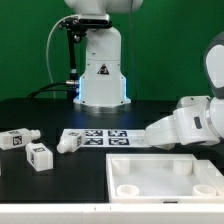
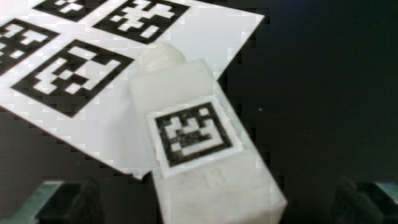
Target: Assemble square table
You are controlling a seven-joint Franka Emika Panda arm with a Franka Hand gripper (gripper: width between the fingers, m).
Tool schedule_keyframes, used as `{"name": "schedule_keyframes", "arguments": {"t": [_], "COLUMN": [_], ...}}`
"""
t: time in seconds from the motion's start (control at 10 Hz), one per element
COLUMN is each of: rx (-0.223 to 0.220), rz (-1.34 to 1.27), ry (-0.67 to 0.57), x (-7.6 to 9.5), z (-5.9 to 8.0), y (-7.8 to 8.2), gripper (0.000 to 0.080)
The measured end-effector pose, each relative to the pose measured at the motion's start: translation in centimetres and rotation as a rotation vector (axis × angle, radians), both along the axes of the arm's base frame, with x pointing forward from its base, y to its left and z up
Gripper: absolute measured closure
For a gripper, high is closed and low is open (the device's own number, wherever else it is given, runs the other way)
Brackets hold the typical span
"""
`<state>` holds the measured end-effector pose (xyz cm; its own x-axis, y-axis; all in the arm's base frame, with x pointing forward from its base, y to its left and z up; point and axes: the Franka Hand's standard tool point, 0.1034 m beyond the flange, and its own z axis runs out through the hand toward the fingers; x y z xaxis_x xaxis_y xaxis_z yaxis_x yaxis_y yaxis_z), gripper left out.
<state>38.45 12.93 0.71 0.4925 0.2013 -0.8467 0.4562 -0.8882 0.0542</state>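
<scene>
Okay, target is the leg (image 2: 199, 135), a short chunky white plastic piece with a black-and-white tag facing up. It lies on its side, one end over the marker board (image 2: 222, 40) corner and the rest off the board on the table (image 2: 338, 90). The gripper (image 2: 217, 195) straddles the leg with its claw apart: one dark finger (image 2: 63, 200) on each side, gaps visible, no contact in the wrist view. The leg looks rigid, light and smooth, so probably a bit slippery; it should not be fragile. Best hold is likely across the two flat side faces near mid-length, jaws square to them so it doesn't twist. In the exterior view the gripper (image 1: 150, 135) sits low at the marker board's (image 1: 95, 137) far end toward the exterior view's right, hiding the leg. The square panel (image 1: 165, 160) lies near the marker board, in front of it, rim up, corner holes showing. Three other legs (image 1: 40, 153) lie off the board's opposite end, one touching or just beside it, two farther out. The table is flat matte black. Behind the board stand the arm's base (image 1: 102, 75) and a green wall (image 1: 30, 40).
</scene>
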Motion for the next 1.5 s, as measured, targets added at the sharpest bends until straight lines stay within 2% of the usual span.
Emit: {"name": "schedule_keyframes", "arguments": {"t": [0.2,0.3,0.4,0.6,0.7,0.9,1.1,1.2,1.3,1.5], "rx": [0.000,-0.001,-0.001,-0.003,-0.010,-0.029,0.018,0.036,0.068,0.109], "rz": [-0.004,-0.005,-0.006,-0.009,-0.019,-0.095,-0.204,-0.185,-0.179,-0.176], "ry": [0.000,0.000,0.000,0.007,0.014,0.045,-0.011,-0.045,-0.131,-0.225], "x": [0.1,0.1,0.1,0.2,0.9,3.2,7.1,8.1,9.0,8.9], "z": [0.0,0.0,0.0,0.3,1.3,6.1,9.8,10.9,10.6,10.8], "y": [-0.2,-0.2,-0.2,-0.4,-0.4,-0.4,-1.4,-2.3,-2.1,-2.2], "gripper": [0.0159,0.0315,0.0510,0.0512,0.0512,0.0512,0.0512,0.0512,0.0512,0.0512]}}
